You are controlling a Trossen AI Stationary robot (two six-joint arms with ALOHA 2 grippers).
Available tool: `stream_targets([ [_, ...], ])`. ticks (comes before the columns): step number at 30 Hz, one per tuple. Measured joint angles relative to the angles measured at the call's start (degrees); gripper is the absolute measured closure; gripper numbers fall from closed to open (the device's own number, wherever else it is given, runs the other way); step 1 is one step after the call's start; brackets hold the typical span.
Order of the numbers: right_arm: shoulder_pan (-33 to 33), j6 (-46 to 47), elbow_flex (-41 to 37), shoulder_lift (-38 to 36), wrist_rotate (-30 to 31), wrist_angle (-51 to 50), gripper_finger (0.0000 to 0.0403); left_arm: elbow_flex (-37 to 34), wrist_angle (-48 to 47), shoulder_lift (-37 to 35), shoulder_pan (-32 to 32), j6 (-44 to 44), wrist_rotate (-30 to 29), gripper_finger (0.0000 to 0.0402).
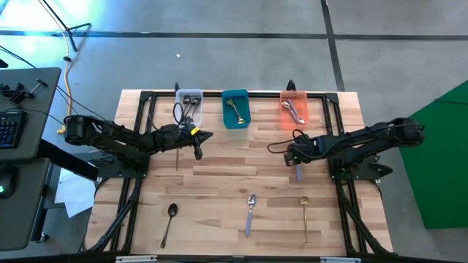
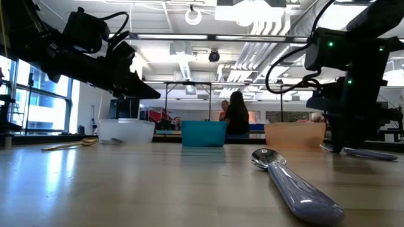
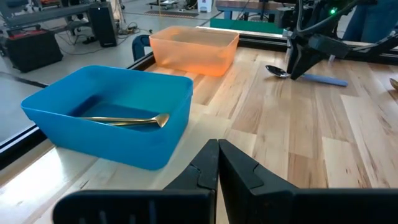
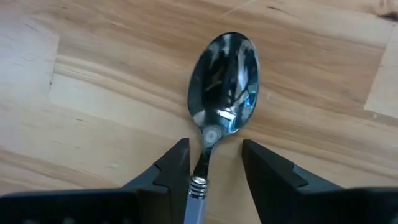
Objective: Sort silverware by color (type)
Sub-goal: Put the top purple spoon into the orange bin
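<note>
My right gripper [image 4: 214, 155] is open, low over the table's right middle [image 1: 296, 159]. Its fingers stand on either side of the thin neck [image 4: 202, 165] of a silver spoon with a lavender handle [image 1: 298, 172]. I see a gap on each side. The spoon lies flat on the table, bowl up [image 4: 224, 81]. My left gripper [image 3: 217, 155] is shut and empty, above the table in front of the clear bin [image 1: 197, 141]. A black spoon [image 1: 169, 221], a silver spoon with a lavender handle [image 1: 249, 212] and a gold spoon [image 1: 304, 215] lie near the near edge.
Three bins stand along the far edge. The clear bin [image 1: 189, 96] holds dark spoons, the teal bin [image 1: 235, 123] holds gold spoons [image 3: 124, 121], and the orange bin [image 1: 294, 95] holds silver spoons. Bare wood lies between the arms. People stand in the room beyond.
</note>
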Motion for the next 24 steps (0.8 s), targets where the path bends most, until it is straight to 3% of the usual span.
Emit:
stream_targets([
  [10, -0.04, -2.39, 0.54, 0.24, -0.33, -0.89, 0.0392, 0.00, -0.02, 0.00, 0.00, -0.04, 0.00, 0.0401],
  [17, -2.11, -12.85, 7.53, 0.56, -2.28, -3.28, 0.0391, 0.00, -0.02, 0.00, -0.03, -0.05, 0.00, 0.0401],
  [24, -11.38, -26.92, 17.93, 0.47, -0.72, -10.26, 0.0395, 0.00, 0.16, -0.02, -0.83, -0.09, 0.00, 0.0401],
])
